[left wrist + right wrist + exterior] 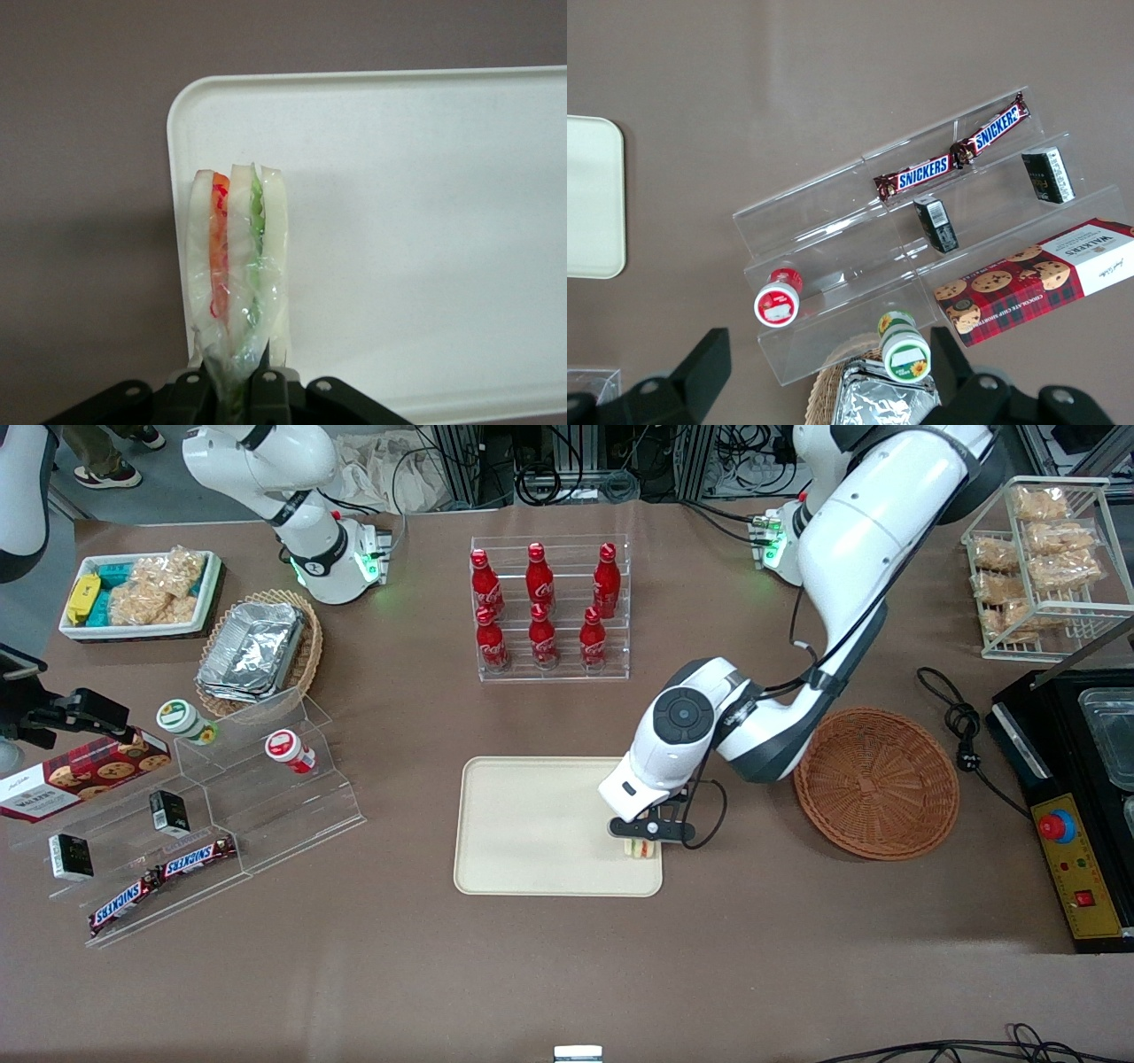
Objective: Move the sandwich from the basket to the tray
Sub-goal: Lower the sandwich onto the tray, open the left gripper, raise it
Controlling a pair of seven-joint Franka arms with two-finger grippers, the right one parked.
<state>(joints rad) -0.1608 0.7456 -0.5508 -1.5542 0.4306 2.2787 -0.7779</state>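
Left wrist view: end effector [237, 390] pinches clear-wrapped wedge sandwich [237, 266] over smooth cream tray [425, 239] corner; matte brown table [549, 974].

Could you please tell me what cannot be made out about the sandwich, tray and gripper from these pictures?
- Front view: the black two-finger gripper covers most of the clear-wrapped triangular wedge sandwich.
- Left wrist view: the picture edge cuts off the sandwich's gripped end.
- Either view: whether the sandwich touches the flat cream-beige rectangular tray.
- The round reddish-brown wicker basket shows only in front view.
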